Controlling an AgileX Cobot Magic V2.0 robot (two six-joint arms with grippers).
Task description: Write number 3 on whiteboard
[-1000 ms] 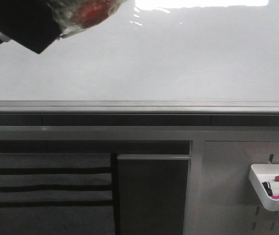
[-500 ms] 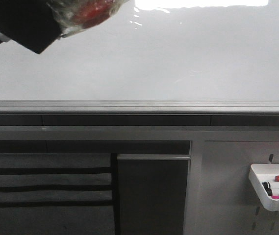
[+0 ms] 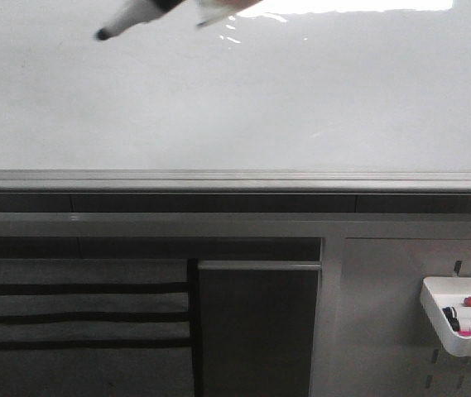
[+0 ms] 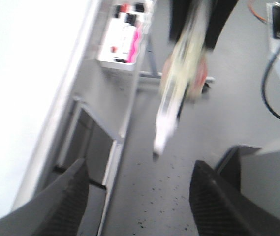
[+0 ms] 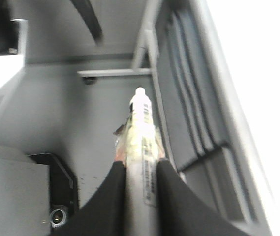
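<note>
The whiteboard (image 3: 301,107) fills the upper front view, glossy and blank; no number 3 shows on it. A white marker (image 3: 132,18) with a black tip juts in from the top edge, its tip in front of the board's upper left; whether it touches I cannot tell. In the right wrist view my right gripper (image 5: 140,164) is shut on the marker (image 5: 142,128), with the whiteboard (image 5: 263,73) alongside. My left gripper (image 4: 140,196) is open and empty. It looks at the blurred marker (image 4: 174,108) and the whiteboard (image 4: 21,73).
A grey metal rail (image 3: 235,180) runs under the board. A white tray (image 3: 434,318) with markers hangs on a grey perforated panel (image 3: 384,331) at the lower right; the tray also shows in the left wrist view (image 4: 122,39). Dark shelves lie below left.
The dark gripper body and taped marker at the top left have moved up and right; only the marker's front end shows now, its tip further right and higher.
</note>
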